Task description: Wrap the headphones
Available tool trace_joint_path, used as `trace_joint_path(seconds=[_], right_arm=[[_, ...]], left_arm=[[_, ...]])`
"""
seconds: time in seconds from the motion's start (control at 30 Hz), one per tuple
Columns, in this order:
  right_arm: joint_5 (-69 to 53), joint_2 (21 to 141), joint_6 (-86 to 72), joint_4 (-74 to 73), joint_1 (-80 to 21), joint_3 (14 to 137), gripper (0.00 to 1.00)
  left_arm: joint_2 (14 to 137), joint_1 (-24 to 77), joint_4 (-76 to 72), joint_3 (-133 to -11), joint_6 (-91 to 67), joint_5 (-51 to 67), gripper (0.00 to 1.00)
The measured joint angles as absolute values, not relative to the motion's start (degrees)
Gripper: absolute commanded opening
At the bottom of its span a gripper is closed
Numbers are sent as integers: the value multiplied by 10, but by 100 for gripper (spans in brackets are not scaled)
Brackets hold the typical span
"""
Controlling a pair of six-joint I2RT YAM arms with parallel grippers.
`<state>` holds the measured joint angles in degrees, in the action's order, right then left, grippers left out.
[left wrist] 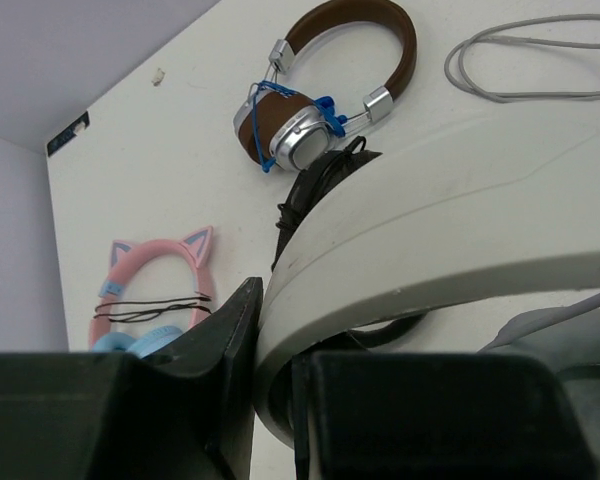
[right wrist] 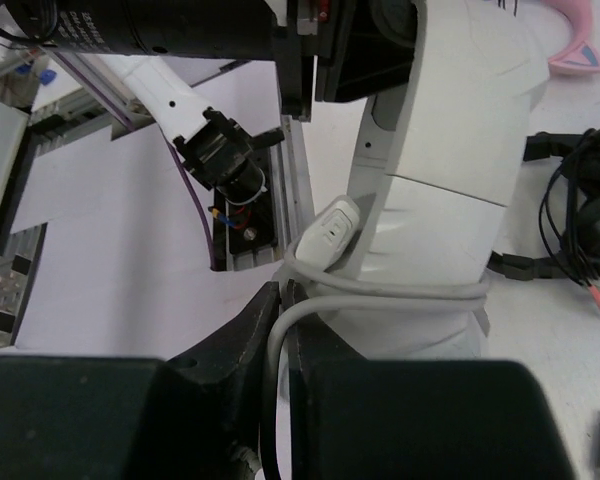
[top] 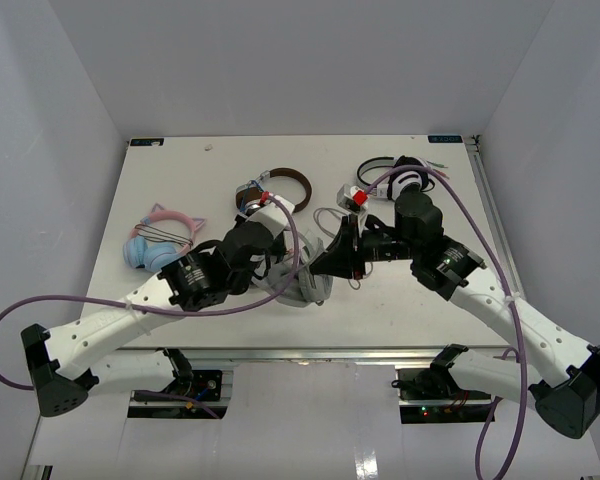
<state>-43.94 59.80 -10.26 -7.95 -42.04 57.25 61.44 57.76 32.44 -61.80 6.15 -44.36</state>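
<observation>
Left gripper [left wrist: 274,345]: clenched on the wide white band of the large white and light-grey over-ear headphones [left wrist: 460,220], band pinched between both fingers.

Right gripper [right wrist: 280,297]: fingers pressed together on the thin grey headphone cable [right wrist: 276,345], which rises out of the gap between them. The cable runs in loops around the white band [right wrist: 450,130], pale inline remote [right wrist: 331,231] lying against the band just above the loops. More of the cable lies in a loose loop on the white table [left wrist: 520,70].

Top view: both grippers meet at the table's middle, the headphones [top: 305,285] between them.

Around: black headphones [right wrist: 580,195] just beside the band, partly hidden under it. Brown-banded headphones with silver cups [top: 283,187] further back. Pink cat-ear headphones with blue cups [top: 163,232] to the left. White pair with black ear cups [top: 400,180] at the back right, beyond the right arm. White table [top: 180,170].
</observation>
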Motion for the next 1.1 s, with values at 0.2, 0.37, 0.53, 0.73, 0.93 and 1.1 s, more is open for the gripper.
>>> trace_joint_path(seconds=[0.2,0.37,0.53,0.73,0.93,1.1], right_arm=[[-460,595,-168,31,-420,510,16],[-449,592,-195,88,-423,478,17],[-451,591,-211,128,-440,460,21],[-471,582,-227,168,-448,460,22],[-455,576,-228,182,-455,458,21],[-406,575,-215,187,-465,436,20]], left_arm=[[695,574,446,-694,-34,-441,0],[738,571,536,-740,-107,-440,0],[741,574,561,-753,-169,-444,0],[739,575,556,-757,-200,-464,0],[732,575,561,-766,-231,-460,0],[717,575,564,-768,-269,-438,0]])
